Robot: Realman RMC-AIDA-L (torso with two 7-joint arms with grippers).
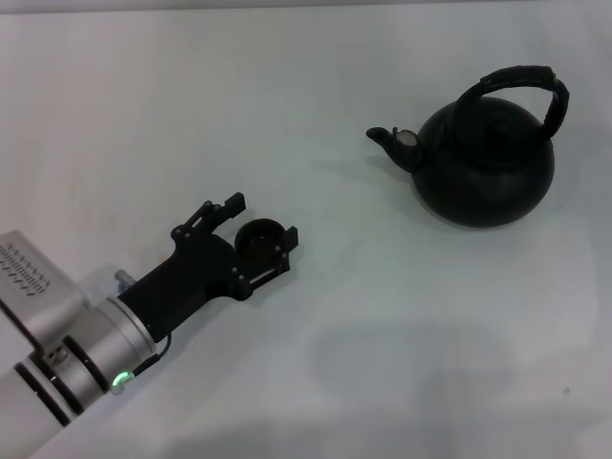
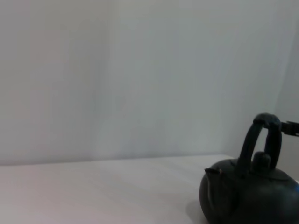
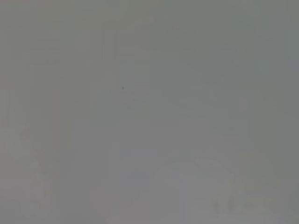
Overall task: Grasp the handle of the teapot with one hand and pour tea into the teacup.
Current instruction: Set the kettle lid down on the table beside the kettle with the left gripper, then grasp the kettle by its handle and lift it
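Observation:
The matte black teapot [image 1: 486, 167] stands at the right on the white table, its spout [image 1: 392, 142] pointing left and its arched dark handle [image 1: 521, 76] upright over the lid. The tiny dark teacup [image 1: 260, 239] stands left of centre. My left gripper [image 1: 260, 218] lies low on the table with its fingers open on either side of the teacup, which sits closer to the nearer finger [image 1: 287, 236]. The left wrist view shows the teapot [image 2: 250, 196] and its handle [image 2: 264, 135] farther off. My right gripper is out of view.
The white table [image 1: 382, 325] stretches around both objects, with bare surface between the teacup and the teapot. The right wrist view shows only a plain grey surface.

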